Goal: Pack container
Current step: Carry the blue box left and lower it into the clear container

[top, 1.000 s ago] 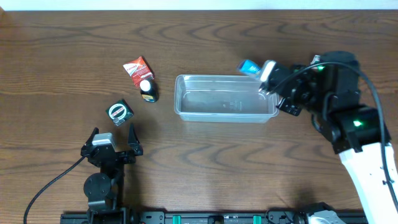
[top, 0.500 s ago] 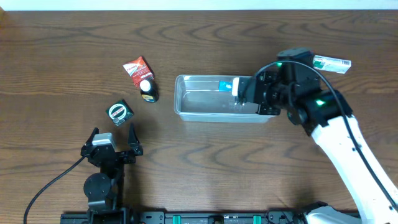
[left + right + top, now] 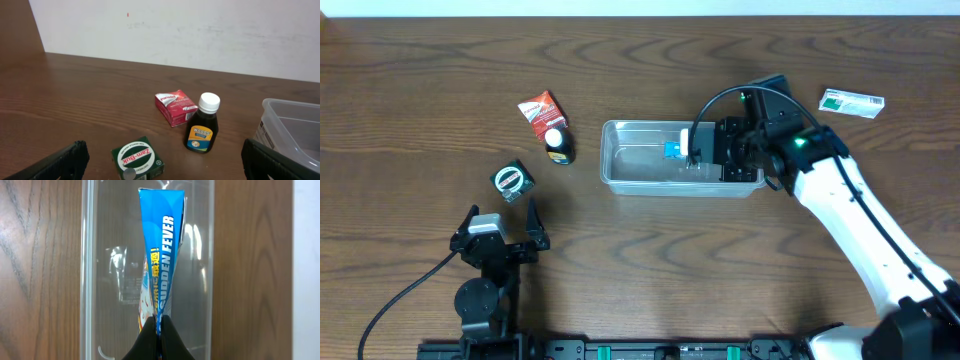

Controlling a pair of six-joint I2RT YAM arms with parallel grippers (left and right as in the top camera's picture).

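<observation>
While my right gripper (image 3: 160,329) is clenching one end of the blue packet (image 3: 160,255), I am holding that packet edge-on inside the outline of the container (image 3: 640,168), which is sitting mid-table; I cannot tell whether the packet is touching its floor. My left gripper (image 3: 502,213) is resting spread wide, grasping nothing. Beyond it are lying the green tin (image 3: 137,159), then the dark bottle (image 3: 202,125) beside the red box (image 3: 175,107). The green-and-white box (image 3: 852,102) is lying farthest, past the container's right end.
</observation>
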